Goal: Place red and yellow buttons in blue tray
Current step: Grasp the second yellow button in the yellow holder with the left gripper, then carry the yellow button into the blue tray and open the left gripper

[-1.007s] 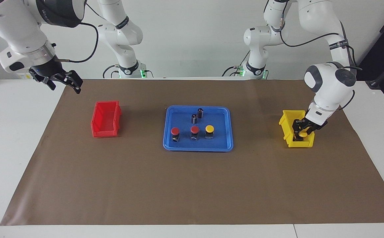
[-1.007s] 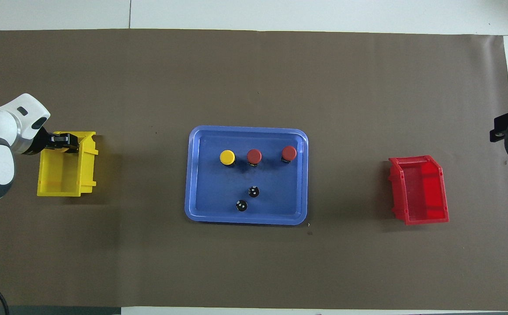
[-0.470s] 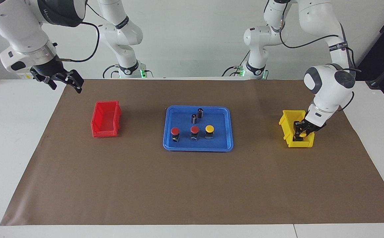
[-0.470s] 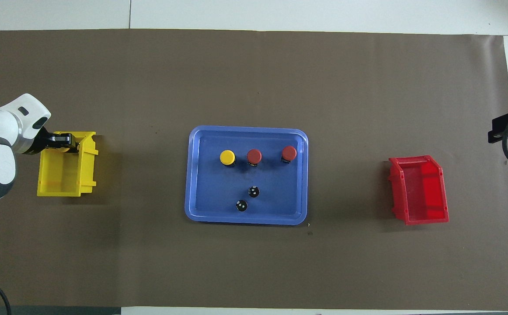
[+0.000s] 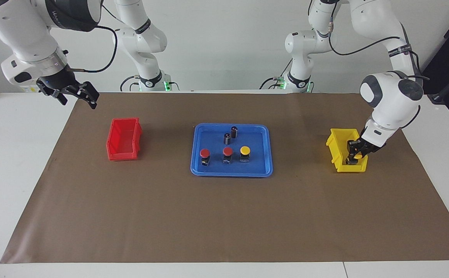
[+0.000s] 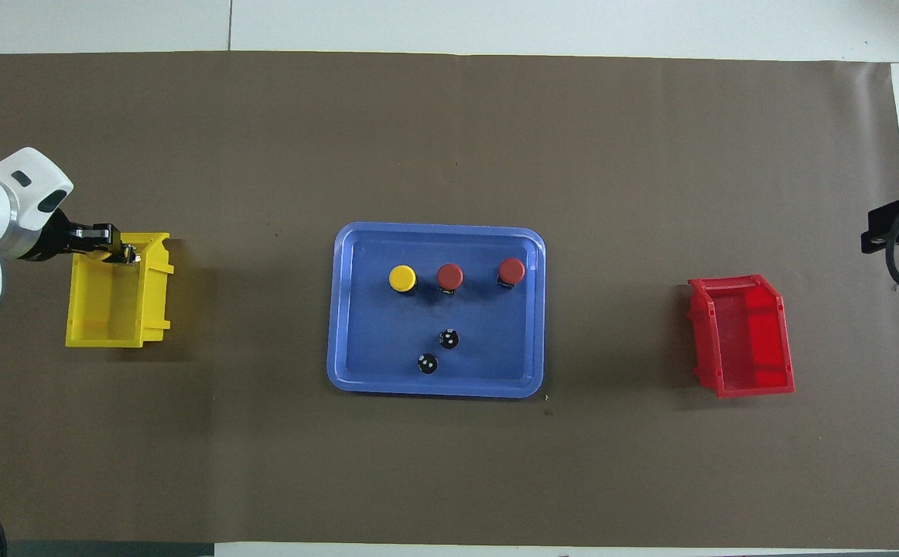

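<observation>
white table (image 5: 12, 162) under a brown paper sheet (image 5: 224, 216), plain white wall (image 5: 224, 38) at the robots' end

Blue tray (image 5: 269, 154); red bin (image 5: 123, 139); yellow bin (image 5: 337, 150); brown mat (image 5: 224, 216); white counter (image 5: 12, 154).

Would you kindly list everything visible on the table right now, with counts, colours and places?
blue tray: 1, blue, middle of the brown mat.
red buttons: 2, red caps, in the blue tray, in a row.
yellow button in tray: 1, yellow cap, same row, toward the left arm's end.
yellow button in bin: 1, yellow cap, in the yellow bin between the left gripper's fingers.
dark cylinders: 2, black, in the tray, nearer the robots than the buttons.
yellow bin: 1, yellow, left arm's end.
red bin: 1, red, right arm's end.
brown mat: 1, brown, covering the table.
left gripper: 1, in the yellow bin.
right gripper: 1, waiting, raised at the mat's corner.
</observation>
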